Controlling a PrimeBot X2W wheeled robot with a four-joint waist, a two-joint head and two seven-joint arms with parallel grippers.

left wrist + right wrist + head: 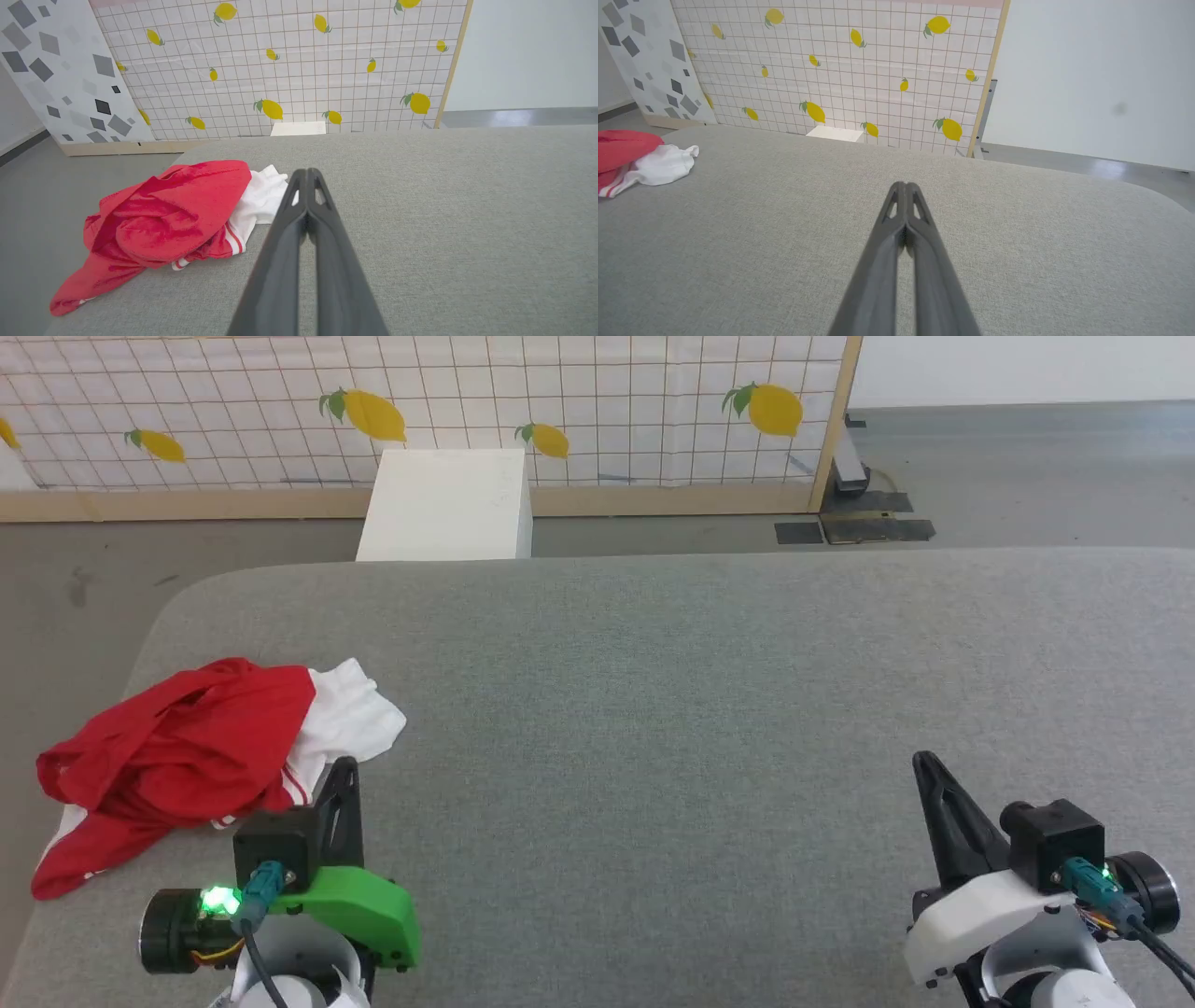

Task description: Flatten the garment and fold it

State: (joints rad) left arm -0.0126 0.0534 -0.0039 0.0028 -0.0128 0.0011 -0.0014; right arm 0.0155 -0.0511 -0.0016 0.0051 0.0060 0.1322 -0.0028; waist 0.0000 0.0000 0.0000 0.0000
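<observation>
The garment [177, 747] lies crumpled in a red heap with a white sleeve at the left edge of the grey padded table [700, 709], part of it hanging over the edge. In the left wrist view the garment [168, 219] sits left of my fingers. The right wrist view catches the garment [630, 156] at its far left. My left gripper [344, 767] is shut and empty, its tips just beside the white sleeve. My right gripper [924, 761] is shut and empty over bare table at the lower right. Both pairs of fingers [306, 175] [903, 186] are pressed together.
A white box [448, 504] stands on the floor behind the table. A lemon-patterned grid panel [420, 401] with a wooden frame closes off the back. The table's rounded left corner and far edge border grey floor [1027, 476].
</observation>
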